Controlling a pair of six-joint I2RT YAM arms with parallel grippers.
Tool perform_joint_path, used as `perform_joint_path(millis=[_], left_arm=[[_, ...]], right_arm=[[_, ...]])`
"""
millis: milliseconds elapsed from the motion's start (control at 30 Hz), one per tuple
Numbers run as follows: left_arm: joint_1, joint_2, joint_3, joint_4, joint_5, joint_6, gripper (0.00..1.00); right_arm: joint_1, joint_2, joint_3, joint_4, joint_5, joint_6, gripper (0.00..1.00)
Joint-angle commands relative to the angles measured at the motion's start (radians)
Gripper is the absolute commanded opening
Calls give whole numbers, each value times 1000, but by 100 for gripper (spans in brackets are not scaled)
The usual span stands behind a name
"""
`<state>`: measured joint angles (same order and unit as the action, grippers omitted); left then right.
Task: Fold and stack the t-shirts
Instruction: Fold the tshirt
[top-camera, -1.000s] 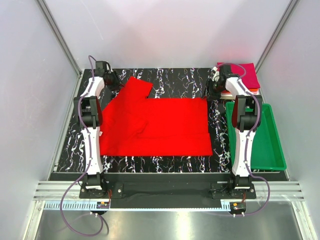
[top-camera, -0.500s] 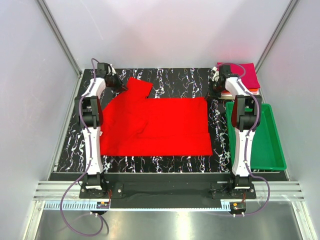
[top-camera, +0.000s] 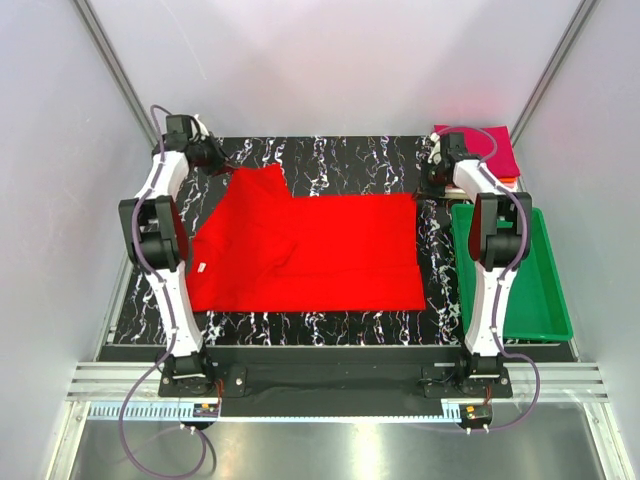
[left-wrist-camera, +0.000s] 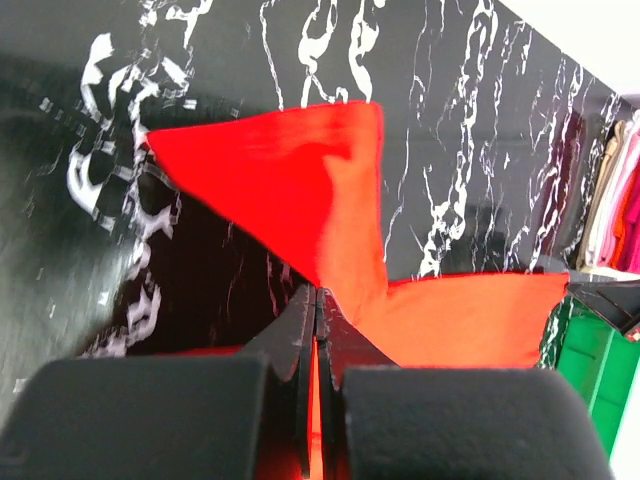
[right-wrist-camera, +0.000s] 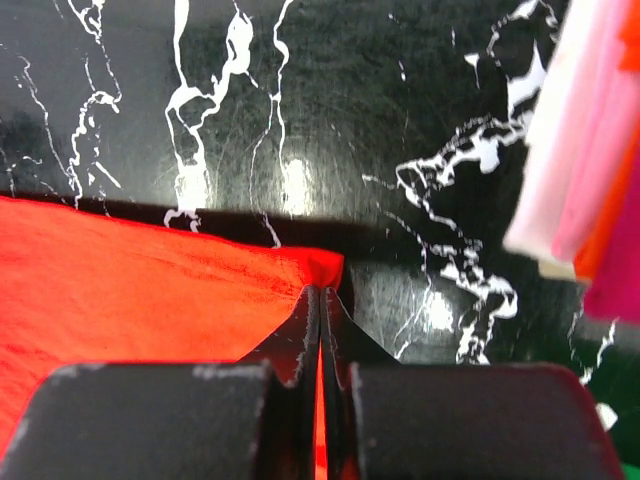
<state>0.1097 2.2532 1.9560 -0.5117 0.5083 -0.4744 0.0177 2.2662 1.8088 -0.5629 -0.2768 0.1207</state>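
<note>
Left arm is swinging outward from its earlier place, dragging the red t-shirt's (top-camera: 310, 250) far-left sleeve toward the table's (top-camera: 350, 160) left edge. Left gripper (left-wrist-camera: 316, 292): jaws pressing fully together, pinching sleeve cloth. Right gripper (right-wrist-camera: 320, 292): clamping tight on the shirt's far-right corner. The shirt is lying spread across the marbled table. Folded t-shirts (top-camera: 495, 155) are sitting stacked at the far-right corner, just beyond the green tray (top-camera: 545, 290).

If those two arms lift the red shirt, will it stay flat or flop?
Probably flop: the red t-shirt folds into a loose peak where the left tool pinches it. It looks thin, so its middle would likely sag between that and the right tool, shut on a far corner.
</note>
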Motion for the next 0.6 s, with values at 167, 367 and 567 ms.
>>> perform_joint_path(millis=[167, 367, 567], left_arm=[[42, -201, -196, 32, -83, 11, 0], [67, -338, -334, 33, -138, 7, 0], [111, -435, -450, 33, -180, -15, 0]], right_arm=[[4, -200, -192, 193, 67, 48, 0], [4, -299, -353, 290, 106, 111, 0], [4, -373, -457, 336, 110, 163, 0]])
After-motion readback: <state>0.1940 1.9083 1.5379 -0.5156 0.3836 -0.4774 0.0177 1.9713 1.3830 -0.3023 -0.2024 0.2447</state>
